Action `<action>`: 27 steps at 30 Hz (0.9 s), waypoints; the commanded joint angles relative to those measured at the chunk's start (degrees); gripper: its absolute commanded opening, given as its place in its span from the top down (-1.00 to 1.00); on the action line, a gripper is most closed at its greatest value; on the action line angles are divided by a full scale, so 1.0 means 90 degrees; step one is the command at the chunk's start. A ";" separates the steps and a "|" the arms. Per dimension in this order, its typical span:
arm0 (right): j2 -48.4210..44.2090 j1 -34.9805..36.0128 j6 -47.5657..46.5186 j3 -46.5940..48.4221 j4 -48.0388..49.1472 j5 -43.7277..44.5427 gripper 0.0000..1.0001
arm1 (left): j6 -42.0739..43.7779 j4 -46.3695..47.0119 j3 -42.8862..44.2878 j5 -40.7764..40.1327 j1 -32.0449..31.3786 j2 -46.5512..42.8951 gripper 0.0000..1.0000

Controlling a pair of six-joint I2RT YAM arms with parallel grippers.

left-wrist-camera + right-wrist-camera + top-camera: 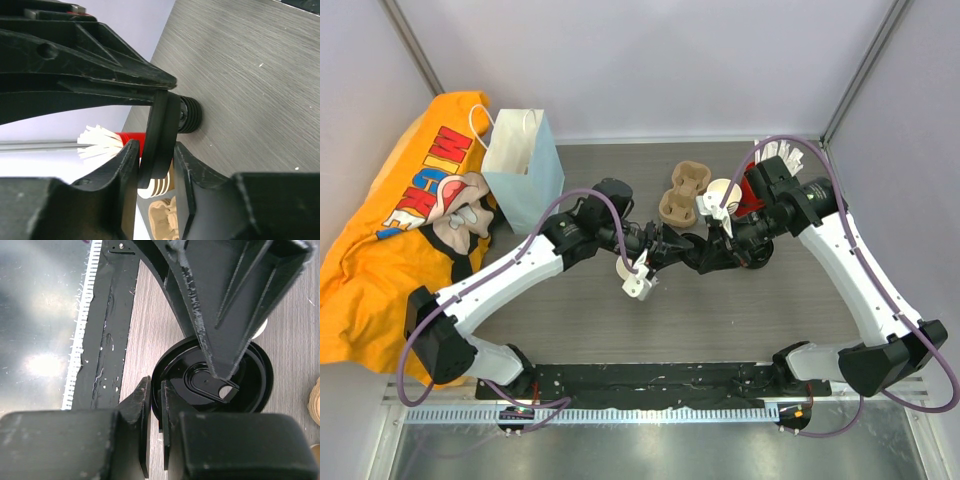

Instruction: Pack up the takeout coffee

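The takeout coffee is out of view. A single black lid (pixel 162 135) hangs edge-on above the table between the two grippers. My left gripper (pixel 155 150) is shut across its thickness, one finger on each face. My right gripper (pixel 156 390) is shut on the rim of the same lid (pixel 250 385), and a left finger (pixel 225 315) reaches over the lid's top face. In the top view the two grippers meet at the table's middle, left gripper (pixel 665 243) facing right gripper (pixel 698 250).
A stack of black lids (pixel 192 115) stands just behind the held one. Lidless cups with white rims (pixel 160 187) and a pulp cup carrier (pixel 682 192) sit beyond. A light blue paper bag (pixel 525 170) and an orange shirt (pixel 390 230) are at the left.
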 commanded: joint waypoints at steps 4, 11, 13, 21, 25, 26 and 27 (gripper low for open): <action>-0.0196 0.0015 -0.0024 0.0108 -0.0855 -0.0315 0.82 | 0.0286 -0.0077 -0.0097 0.0008 -0.0043 -0.0005 0.40; -0.0226 0.0025 0.0044 0.0244 -0.0846 -0.0267 0.68 | 0.0277 -0.0096 -0.0136 -0.0090 -0.0073 -0.0044 0.63; -0.0197 0.0035 0.0073 0.0312 -0.0846 -0.0237 0.58 | 0.0267 -0.0097 -0.0146 -0.0138 -0.0082 -0.0044 0.73; -0.0226 -0.0024 0.0571 0.0752 -0.0534 0.0221 0.03 | -0.0270 -0.0077 -0.0156 -0.0470 -0.0219 -0.0093 1.00; -0.0372 -0.0121 0.1175 0.0879 -0.0017 0.0826 -0.19 | -0.1078 0.0098 -0.0001 -0.0831 -0.0268 -0.0045 1.00; -0.0488 -0.0189 0.1303 0.0918 0.0265 0.0963 -0.24 | -0.1458 0.0195 0.0087 -0.1180 -0.0287 -0.0025 1.00; -0.0557 -0.0228 0.1633 0.0928 0.0451 0.1129 -0.25 | -0.2167 0.0187 0.0204 -0.1416 -0.0297 0.0053 1.00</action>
